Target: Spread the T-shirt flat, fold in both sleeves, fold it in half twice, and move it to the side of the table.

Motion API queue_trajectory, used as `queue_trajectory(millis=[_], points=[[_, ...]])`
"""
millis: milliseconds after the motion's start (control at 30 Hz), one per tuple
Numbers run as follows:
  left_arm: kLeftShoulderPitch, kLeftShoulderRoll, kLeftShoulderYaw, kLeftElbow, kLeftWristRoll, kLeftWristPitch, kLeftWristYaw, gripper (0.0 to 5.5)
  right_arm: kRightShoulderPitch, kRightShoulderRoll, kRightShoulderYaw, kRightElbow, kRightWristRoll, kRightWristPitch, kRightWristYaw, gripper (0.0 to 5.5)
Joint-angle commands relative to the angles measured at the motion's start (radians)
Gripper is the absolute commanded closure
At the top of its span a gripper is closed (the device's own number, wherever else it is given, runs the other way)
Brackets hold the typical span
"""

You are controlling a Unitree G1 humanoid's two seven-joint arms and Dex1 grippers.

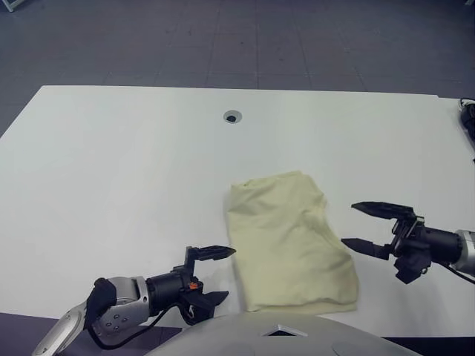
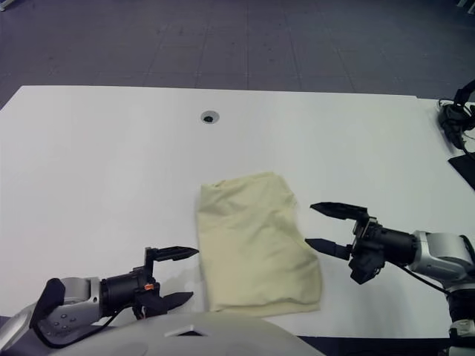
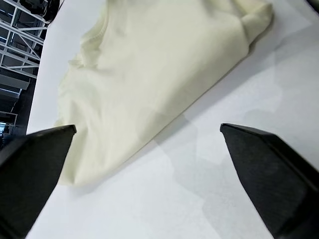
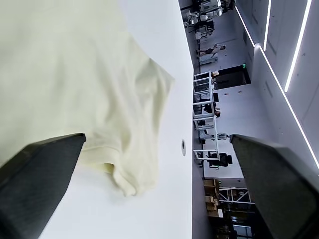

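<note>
The pale yellow T-shirt lies folded into a compact, slightly wrinkled rectangle on the white table, near the front edge at the middle. My left gripper stands open just left of the shirt's front left corner, nothing between its fingers. My right gripper is open too, close to the shirt's right edge. The folded T-shirt shows ahead of the open left fingertips in the left wrist view, and the T-shirt lies ahead of the open right fingers in the right wrist view.
A round cable hole sits in the table behind the shirt. Dark cables lie at the table's far right edge. Wide bare table surface stretches to the left and behind the shirt.
</note>
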Motion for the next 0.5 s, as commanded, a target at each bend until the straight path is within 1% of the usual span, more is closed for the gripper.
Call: queue_trajectory(millis=[33,167,300,433,500], points=[[0.055,0.008,-0.133,-0.034,0.047,-0.064,-0.040,0.11,0.002,-0.065,-0.070,0.045,-0.092,-0.017,-0.030,0.10],[0.018,-0.026,-0.182,-0.018,0.077,-0.072,-0.024,0.11,-0.009,-0.077,-0.106,0.105,-0.169,-0.017,-0.090,0.10],[-0.010,-0.045,-0.248,-0.021,0.076,-0.077,-0.035,0.11,-0.004,-0.073,-0.116,0.095,-0.218,-0.017,-0.153,0.10],[-0.037,-0.049,-0.302,-0.010,0.082,-0.090,-0.043,0.75,-0.012,-0.080,-0.133,0.106,-0.262,-0.018,-0.205,0.10],[-0.046,-0.053,-0.328,-0.002,0.083,-0.099,-0.043,0.98,-0.022,-0.089,-0.132,0.125,-0.284,-0.018,-0.226,0.10]])
